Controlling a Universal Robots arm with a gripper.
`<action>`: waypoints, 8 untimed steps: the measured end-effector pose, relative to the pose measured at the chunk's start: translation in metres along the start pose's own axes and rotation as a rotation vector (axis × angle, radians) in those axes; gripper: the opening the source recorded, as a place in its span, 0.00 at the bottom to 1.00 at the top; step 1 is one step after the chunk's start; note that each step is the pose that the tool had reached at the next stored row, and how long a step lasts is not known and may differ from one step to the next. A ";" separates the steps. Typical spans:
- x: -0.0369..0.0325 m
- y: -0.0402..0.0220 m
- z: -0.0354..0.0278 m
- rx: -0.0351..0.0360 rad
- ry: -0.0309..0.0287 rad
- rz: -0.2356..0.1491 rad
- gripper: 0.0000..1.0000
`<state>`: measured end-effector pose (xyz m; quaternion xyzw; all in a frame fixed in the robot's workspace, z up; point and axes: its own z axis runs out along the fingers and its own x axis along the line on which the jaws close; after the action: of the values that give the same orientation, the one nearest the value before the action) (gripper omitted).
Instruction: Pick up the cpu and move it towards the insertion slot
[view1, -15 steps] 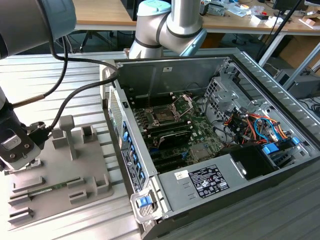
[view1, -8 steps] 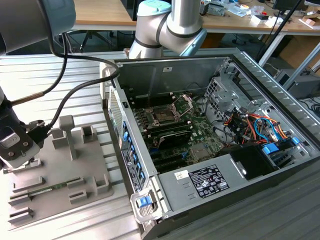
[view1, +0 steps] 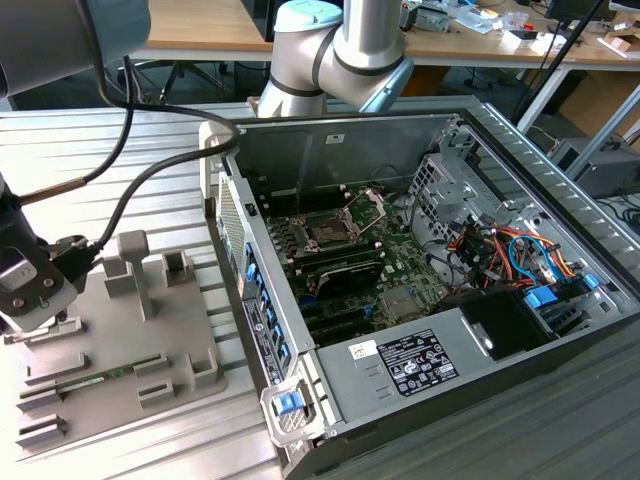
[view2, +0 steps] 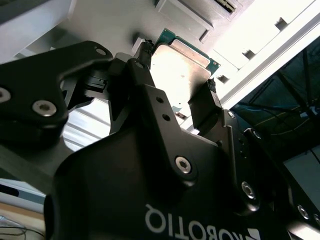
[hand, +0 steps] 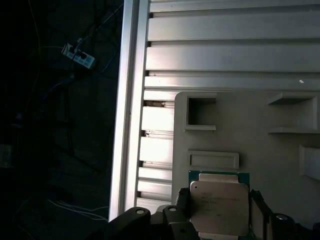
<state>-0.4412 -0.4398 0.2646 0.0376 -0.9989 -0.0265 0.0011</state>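
Grasp step in hand: gripper (view2: 177, 70) is pinching the cpu (hand: 220, 207) by two opposite edges, chip seemingly lying flat on the grey parts tray (hand: 225, 140) beneath the claw; insertion slot (view1: 330, 230) is sitting well off from it, so carrying is calling for a level lift

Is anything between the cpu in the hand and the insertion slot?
Yes: the computer case's side wall rises between the hand, gripping the cpu over the gray tray, and the insertion slot inside the case. The slot's hinged plate stands raised, so nothing visible covers it.
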 end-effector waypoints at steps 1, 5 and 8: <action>0.0000 0.0000 -0.0007 -0.0001 -0.0001 0.000 0.55; 0.0000 0.0002 -0.0037 -0.0002 -0.0002 0.000 0.55; 0.0000 0.0003 -0.0054 -0.0001 0.0000 0.000 0.55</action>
<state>-0.4412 -0.4398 0.2700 0.0376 -0.9989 -0.0266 0.0011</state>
